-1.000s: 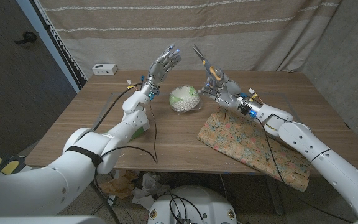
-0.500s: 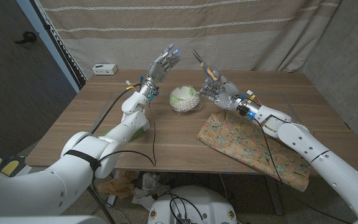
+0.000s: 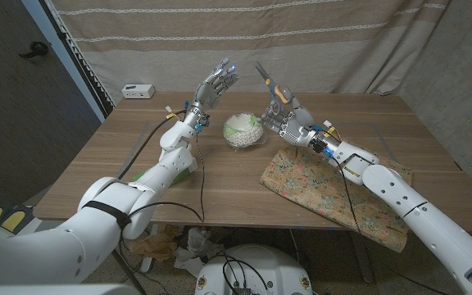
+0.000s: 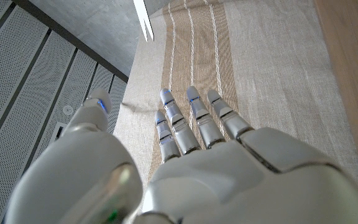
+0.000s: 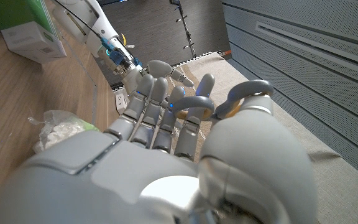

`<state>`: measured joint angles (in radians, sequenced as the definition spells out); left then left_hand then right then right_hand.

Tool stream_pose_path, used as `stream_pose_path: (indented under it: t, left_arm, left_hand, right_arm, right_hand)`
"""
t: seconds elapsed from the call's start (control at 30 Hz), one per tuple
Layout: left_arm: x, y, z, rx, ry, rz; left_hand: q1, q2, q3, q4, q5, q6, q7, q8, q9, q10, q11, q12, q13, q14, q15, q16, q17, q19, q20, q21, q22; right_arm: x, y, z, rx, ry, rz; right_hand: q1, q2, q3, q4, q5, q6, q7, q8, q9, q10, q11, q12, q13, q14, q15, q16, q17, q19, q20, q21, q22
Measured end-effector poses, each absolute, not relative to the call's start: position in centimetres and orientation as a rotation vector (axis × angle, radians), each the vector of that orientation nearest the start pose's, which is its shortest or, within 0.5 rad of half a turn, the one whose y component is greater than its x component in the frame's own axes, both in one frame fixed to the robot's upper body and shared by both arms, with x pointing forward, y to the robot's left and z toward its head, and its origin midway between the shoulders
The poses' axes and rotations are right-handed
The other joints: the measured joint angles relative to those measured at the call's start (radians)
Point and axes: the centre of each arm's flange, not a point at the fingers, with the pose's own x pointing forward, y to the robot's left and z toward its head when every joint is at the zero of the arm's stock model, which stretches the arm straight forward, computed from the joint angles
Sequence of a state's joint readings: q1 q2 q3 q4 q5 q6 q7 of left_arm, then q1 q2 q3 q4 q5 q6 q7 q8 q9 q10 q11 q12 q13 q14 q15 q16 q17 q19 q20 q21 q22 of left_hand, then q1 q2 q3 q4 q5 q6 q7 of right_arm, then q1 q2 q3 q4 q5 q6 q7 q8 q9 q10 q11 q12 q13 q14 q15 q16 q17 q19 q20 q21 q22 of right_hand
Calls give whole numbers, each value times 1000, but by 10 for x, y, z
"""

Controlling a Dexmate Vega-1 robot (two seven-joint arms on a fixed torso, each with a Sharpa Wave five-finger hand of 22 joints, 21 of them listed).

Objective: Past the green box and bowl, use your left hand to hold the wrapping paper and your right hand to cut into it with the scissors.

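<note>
Striped beige curtain (image 3: 244, 41) is hung behind the wooden table (image 3: 105, 164). Above the table, left of the bowl (image 3: 245, 129), the left hand (image 3: 218, 82) is raised with fingers (image 4: 194, 118) spread and nothing held. Just right of the bowl, the scissors (image 3: 273, 84) are gripped by the right hand (image 3: 289, 119), blades pointed upward; their handle loops (image 5: 229, 102) are seen against the curled fingers. Right of the bowl and nearer the table's front edge, the floral wrapping paper (image 3: 318, 192) is laid flat under the right forearm. A green box (image 3: 183, 172) is partly hidden beneath the left arm.
</note>
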<state>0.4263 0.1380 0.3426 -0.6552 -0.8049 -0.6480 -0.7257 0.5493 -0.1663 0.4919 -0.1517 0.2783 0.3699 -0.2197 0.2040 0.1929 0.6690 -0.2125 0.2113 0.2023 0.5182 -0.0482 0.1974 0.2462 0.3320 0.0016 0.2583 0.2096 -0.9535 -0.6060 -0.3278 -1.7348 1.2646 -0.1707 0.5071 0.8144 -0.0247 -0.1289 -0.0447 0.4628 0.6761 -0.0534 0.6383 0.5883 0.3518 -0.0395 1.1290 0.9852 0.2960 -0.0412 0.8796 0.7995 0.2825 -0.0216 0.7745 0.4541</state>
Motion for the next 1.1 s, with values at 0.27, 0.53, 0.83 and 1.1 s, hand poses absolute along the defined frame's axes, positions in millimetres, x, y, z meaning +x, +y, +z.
stream_pose_path:
  t: [0.27,0.53,0.83,1.1]
  left_arm:
    - [678,194,72,-154,-936,-664]
    - [677,194,72,-152,-935,-665]
    - [677,195,72,-149,-937,-667]
    - [677,195,72,-152,-936,-668]
  left_hand:
    - [0,0,0,0,0,1,-2,0,0,0,0,0,0,0,0,0,0,0,0,0,0]
    - [0,0,0,0,0,11,0,0,0,0,0,0,0,0,0,0,-5,0,0,0,0]
    - [4,4,0,0,7,16,-5,7,0,0,0,0,0,0,0,0,-5,0,0,0,0]
    - [5,5,-4,4,7,29,-4,7,-1,11,0,0,0,0,0,7,-5,0,0,0,0]
  right_arm:
    - [551,-180,0,472,-393,1086]
    - [554,-180,-3,485,-389,1084]
    - [555,-178,-3,478,-404,1087]
    - [555,-178,-1,464,-423,1084]
  right_hand:
    - [6,16,-5,3,8,11,11,0,-9,8,-7,7,-23,11,0,-30,-35,7,-7,5,-12]
    - [6,24,-5,3,18,22,22,0,-21,24,-2,14,-41,33,0,-51,-63,13,-13,11,-19]
    - [1,28,-19,9,22,22,22,-9,-27,31,-9,16,-46,33,0,-77,-86,13,-13,11,-28]
    - [-4,22,-22,6,22,22,22,-17,-28,27,-16,16,-47,33,0,-85,-96,6,-6,11,-32]
